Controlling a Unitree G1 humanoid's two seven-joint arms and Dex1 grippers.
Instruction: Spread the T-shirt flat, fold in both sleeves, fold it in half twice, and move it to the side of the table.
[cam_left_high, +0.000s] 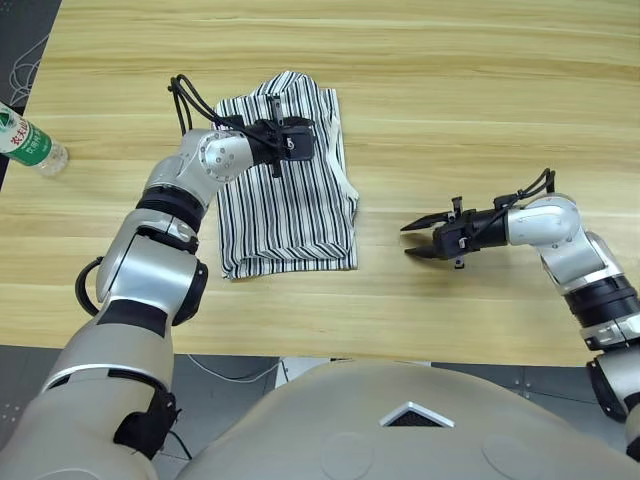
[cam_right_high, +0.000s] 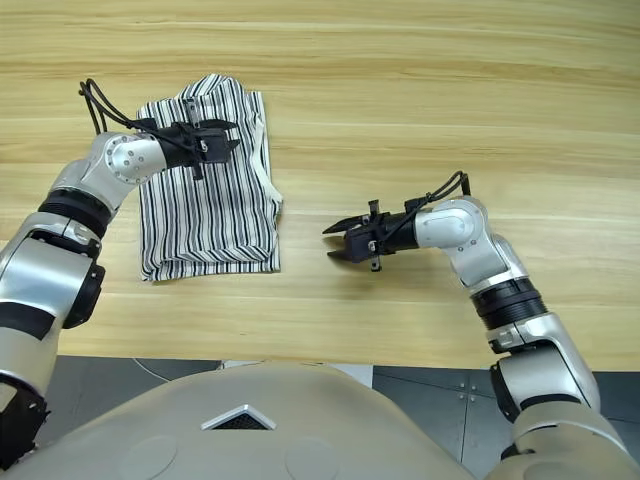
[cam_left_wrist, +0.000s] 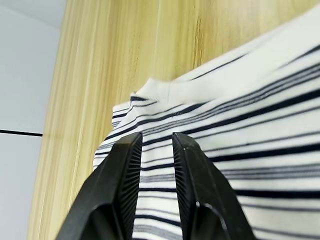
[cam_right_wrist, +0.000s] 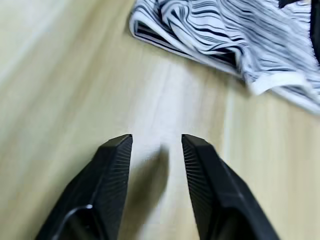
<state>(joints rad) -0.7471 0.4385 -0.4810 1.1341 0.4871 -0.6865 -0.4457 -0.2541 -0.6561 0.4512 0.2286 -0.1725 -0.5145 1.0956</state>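
two grippers, both open and empty. right gripper (cam_left_high: 405, 240) is nearest, over bare table (cam_left_high: 480, 100), fingers about a third open, tips pointing at the shirt (cam_left_high: 295, 215) from just right of it, not touching. shirt is striped, folded into a tall rectangle, lying flat left of centre with one white edge poking out on its right side. left gripper (cam_left_high: 300, 138) is over the shirt's far part, fingers a narrow gap apart, nothing pinched. bottle (cam_left_high: 25, 140) lies at the left table edge, well apart from shirt.
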